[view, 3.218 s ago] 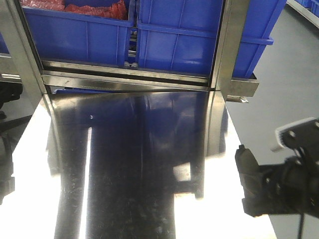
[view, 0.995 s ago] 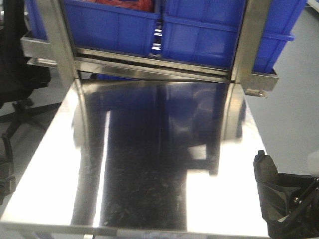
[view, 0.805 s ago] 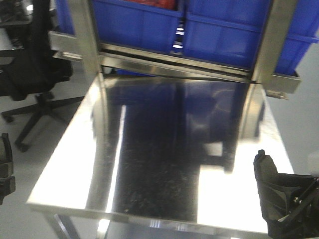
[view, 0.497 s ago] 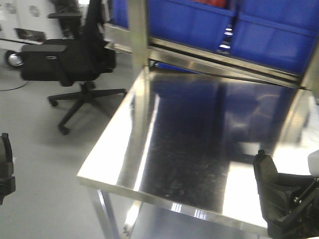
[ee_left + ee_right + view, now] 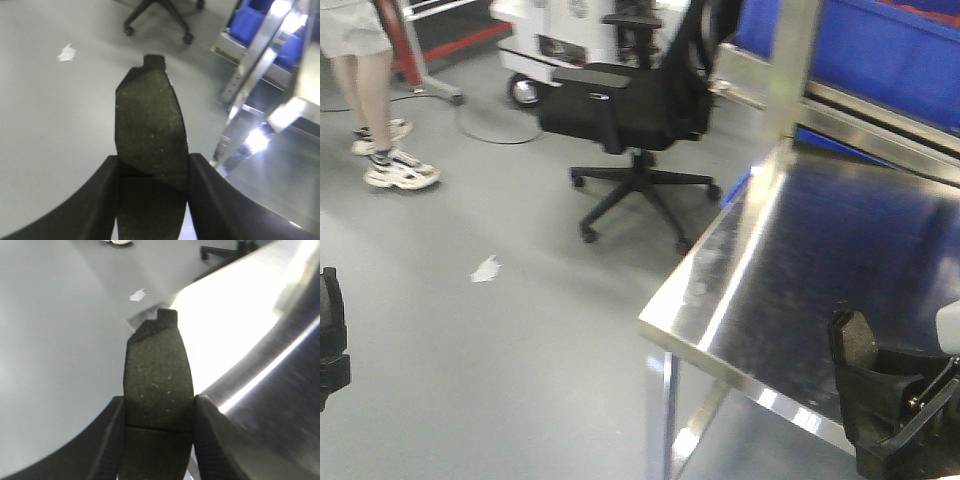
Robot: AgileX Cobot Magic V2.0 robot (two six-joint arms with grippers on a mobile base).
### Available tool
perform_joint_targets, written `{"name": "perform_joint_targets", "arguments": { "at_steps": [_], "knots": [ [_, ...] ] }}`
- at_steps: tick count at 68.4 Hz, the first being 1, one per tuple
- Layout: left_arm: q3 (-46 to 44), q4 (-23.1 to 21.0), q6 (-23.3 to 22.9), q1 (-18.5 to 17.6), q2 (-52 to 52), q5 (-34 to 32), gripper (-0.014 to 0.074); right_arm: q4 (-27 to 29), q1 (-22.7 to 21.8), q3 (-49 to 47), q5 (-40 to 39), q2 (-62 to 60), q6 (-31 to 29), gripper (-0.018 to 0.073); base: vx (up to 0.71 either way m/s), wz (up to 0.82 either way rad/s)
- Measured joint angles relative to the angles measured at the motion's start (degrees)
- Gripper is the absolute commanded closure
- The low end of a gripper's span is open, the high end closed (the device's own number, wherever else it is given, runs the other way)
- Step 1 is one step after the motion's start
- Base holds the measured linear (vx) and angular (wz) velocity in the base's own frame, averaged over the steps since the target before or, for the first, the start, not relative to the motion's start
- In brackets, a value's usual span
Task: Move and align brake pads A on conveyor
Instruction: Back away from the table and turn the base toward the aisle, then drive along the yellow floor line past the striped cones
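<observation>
Two brake pads A show, each dark grey and grainy with a thin cross groove. In the left wrist view one brake pad stands up between the fingers of my left gripper, which is shut on it above grey floor. In the right wrist view a second brake pad is clamped the same way in my right gripper, over the steel table's edge. From the front, the right gripper with its pad sits low right, and the left gripper is cut off at the left edge. The conveyor is out of view.
A shiny steel table fills the right side, with its corner near the middle and blue bins behind. A black office chair stands on the grey floor beyond it. A person's legs and a white cart are at the back left.
The front view has swung left: the steel table slid from the centre to the right, and the chair, floor and person came into view. Both grippers keep their place in frame and hold their pads.
</observation>
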Motion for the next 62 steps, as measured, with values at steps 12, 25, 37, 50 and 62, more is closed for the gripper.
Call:
{"name": "perform_joint_targets", "arguments": {
  "at_steps": [12,25,37,50,62],
  "knots": [
    [0.0,0.0,0.0,0.0,0.0,0.0,0.0593,0.0,0.0,0.0,0.0,0.0,0.0,0.0565,0.00,0.63],
    [0.0,0.0,0.0,0.0,0.0,0.0,0.0593,0.0,0.0,0.0,0.0,0.0,0.0,0.0565,0.05,0.59],
    [0.0,0.0,0.0,0.0,0.0,0.0,0.0593,0.0,0.0,0.0,0.0,0.0,0.0,0.0565,0.08,0.52],
    [0.0,0.0,0.0,0.0,0.0,0.0,0.0593,0.0,0.0,0.0,0.0,0.0,0.0,0.0565,0.11,0.46],
    [0.0,0.0,0.0,0.0,0.0,0.0,0.0593,0.0,0.0,0.0,0.0,0.0,0.0,0.0565,0.14,0.52]
  ]
}}
